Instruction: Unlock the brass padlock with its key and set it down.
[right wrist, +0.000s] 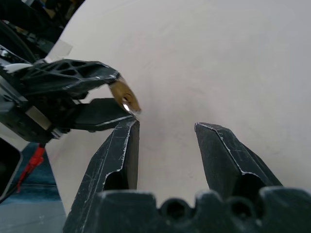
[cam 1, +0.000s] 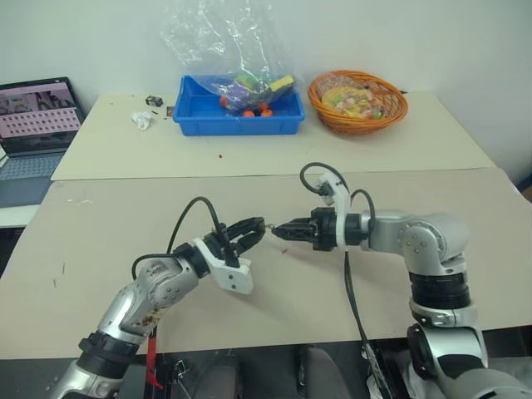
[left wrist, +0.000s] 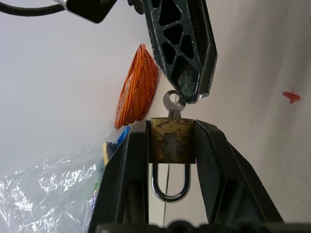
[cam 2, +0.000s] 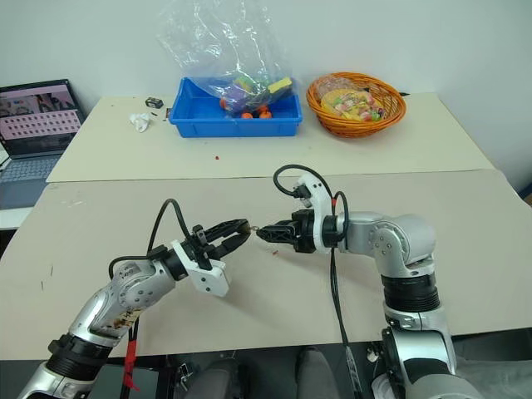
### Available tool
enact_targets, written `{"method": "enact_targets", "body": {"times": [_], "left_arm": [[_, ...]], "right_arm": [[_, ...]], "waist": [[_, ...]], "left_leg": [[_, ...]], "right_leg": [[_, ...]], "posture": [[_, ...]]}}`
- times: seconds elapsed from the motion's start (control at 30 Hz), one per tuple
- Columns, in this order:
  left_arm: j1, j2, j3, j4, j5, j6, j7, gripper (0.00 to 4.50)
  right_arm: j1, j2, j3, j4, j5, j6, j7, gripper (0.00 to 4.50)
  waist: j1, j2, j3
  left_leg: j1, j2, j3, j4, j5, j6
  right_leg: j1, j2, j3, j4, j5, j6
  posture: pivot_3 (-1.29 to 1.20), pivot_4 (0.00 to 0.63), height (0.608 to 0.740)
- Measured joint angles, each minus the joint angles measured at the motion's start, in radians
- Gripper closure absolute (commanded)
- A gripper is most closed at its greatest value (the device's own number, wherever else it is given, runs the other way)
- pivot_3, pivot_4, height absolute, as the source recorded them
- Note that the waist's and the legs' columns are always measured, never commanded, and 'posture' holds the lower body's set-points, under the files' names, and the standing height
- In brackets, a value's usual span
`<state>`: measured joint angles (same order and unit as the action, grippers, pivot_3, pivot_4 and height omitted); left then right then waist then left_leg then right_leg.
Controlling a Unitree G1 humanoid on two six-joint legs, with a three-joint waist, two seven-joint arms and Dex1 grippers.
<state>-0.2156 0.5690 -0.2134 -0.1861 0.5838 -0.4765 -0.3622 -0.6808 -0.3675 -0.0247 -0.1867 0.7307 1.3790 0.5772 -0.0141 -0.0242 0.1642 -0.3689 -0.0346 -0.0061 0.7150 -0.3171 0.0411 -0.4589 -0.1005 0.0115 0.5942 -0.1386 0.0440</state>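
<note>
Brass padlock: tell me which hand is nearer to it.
Left. The left hand clamps the brass padlock between its fingers. The right hand is open, just off the key sticking out of the padlock.

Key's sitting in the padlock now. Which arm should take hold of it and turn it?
Right. The left end effector is clamped on the brass padlock, while the right end effector is open, with a finger beside the key.
</note>
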Motion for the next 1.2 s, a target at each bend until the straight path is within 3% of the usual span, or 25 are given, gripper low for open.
{"method": "enact_targets", "body": {"times": [0.77, 0.87, 1.0, 1.2], "left_arm": [[0.017, 0.0, 0.0, 0.0, 0.0, 0.001, 0.0, 3.67], [0.017, 0.0, 0.0, 0.0, 0.0, 0.001, 0.0, 3.67], [0.017, 0.0, 0.0, 0.0, 0.0, 0.003, -0.001, 3.67], [0.017, 0.0, 0.0, 0.0, 0.0, 0.004, -0.002, 3.67]], "right_arm": [[-0.031, 0.031, -0.031, 0.0, 0.04, 0.047, -0.048, 2.24], [-0.031, 0.033, -0.031, 0.0, 0.041, 0.047, -0.052, 2.89], [-0.031, 0.038, -0.031, 0.0, 0.051, 0.047, -0.053, 4.35], [-0.031, 0.041, -0.032, -0.001, 0.068, 0.05, -0.06, 4.47]], "waist": [[0.0, 0.0, 0.0], [0.0, 0.0, 0.0], [0.0, 0.0, 0.0], [0.0, 0.0, 0.0]], "left_leg": [[0.0, 0.0, 0.0, 0.0, 0.0, 0.0], [0.0, 0.0, 0.0, 0.0, 0.0, 0.0], [0.0, 0.0, 0.0, 0.0, 0.0, 0.0], [0.0, 0.0, 0.0, 0.0, 0.0, 0.0]], "right_leg": [[0.0, 0.0, 0.0, 0.0, 0.0, 0.0], [0.0, 0.0, 0.0, 0.0, 0.0, 0.0], [0.0, 0.0, 0.0, 0.0, 0.0, 0.0], [0.0, 0.0, 0.0, 0.0, 0.0, 0.0]], "posture": [[0.0, 0.15, 0.728], [0.0, 0.15, 0.728], [0.0, 0.15, 0.728], [0.0, 0.15, 0.728]]}}
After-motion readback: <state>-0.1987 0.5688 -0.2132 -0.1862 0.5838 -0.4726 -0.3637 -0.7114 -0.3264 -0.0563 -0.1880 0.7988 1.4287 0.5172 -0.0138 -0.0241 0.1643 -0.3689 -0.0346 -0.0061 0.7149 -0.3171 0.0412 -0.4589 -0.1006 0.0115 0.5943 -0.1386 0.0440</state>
